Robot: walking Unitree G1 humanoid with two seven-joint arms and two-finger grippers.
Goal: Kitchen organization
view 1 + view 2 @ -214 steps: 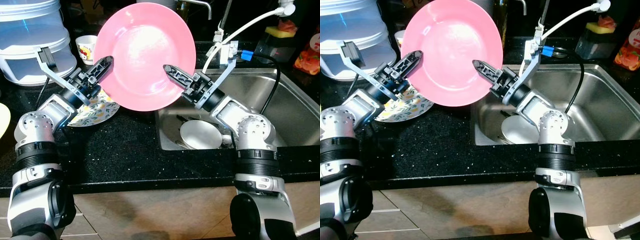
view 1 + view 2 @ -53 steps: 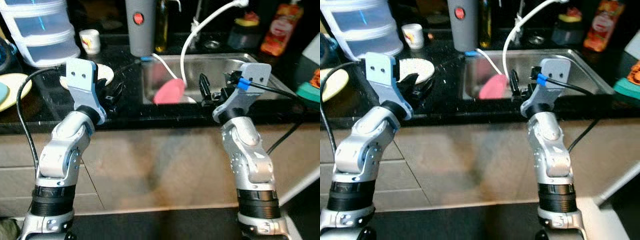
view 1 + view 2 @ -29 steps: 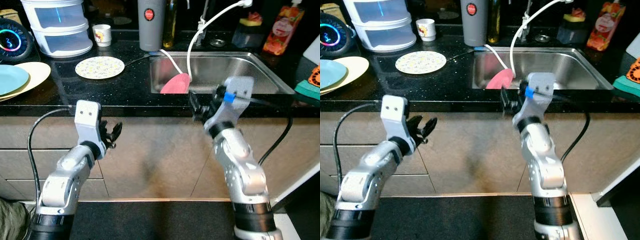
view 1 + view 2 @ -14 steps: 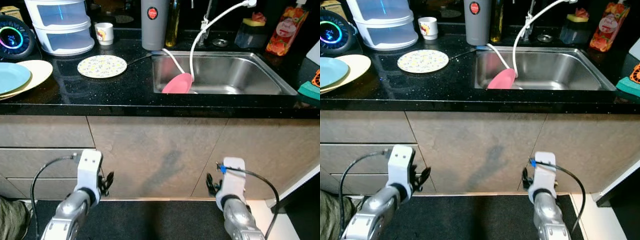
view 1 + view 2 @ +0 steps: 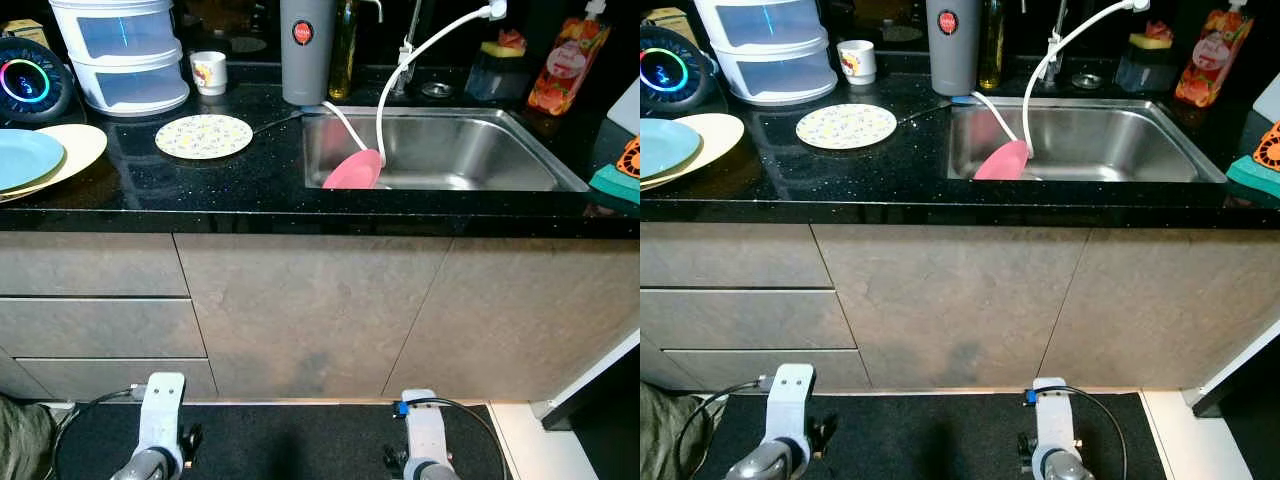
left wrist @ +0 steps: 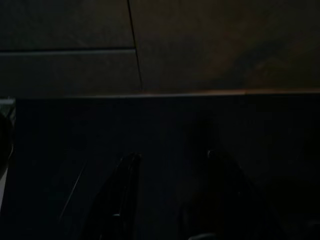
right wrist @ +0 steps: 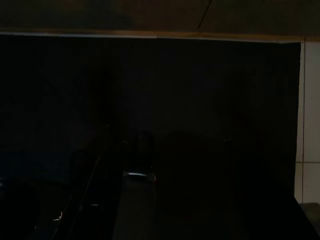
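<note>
A pink plate (image 5: pixel 354 168) leans on edge against the left wall of the steel sink (image 5: pixel 470 150). On the black counter, a small floral plate (image 5: pixel 204 135) lies flat to the left of the sink. Further left, a blue plate (image 5: pixel 20 157) rests on a cream plate (image 5: pixel 85 143). Both arms hang low in front of the cabinets, near the dark floor mat: the left arm (image 5: pixel 160 410) and the right arm (image 5: pixel 422 435). In the dim left wrist view my left gripper (image 6: pixel 172 160) is open and holds nothing. The right wrist view is almost black.
At the back of the counter stand stacked clear containers (image 5: pixel 120 55), a white cup (image 5: pixel 208 70), a grey tumbler (image 5: pixel 306 45), an orange bottle (image 5: pixel 560 65) and a glowing round speaker (image 5: pixel 25 80). A white hose (image 5: pixel 420 50) curves into the sink. Drawers (image 5: pixel 90 300) and cabinet doors lie below.
The pink plate, held up between both grippers earlier, now leans in the sink. Both arms dropped from counter height to hang near the floor, and the view pulled back from the counter.
</note>
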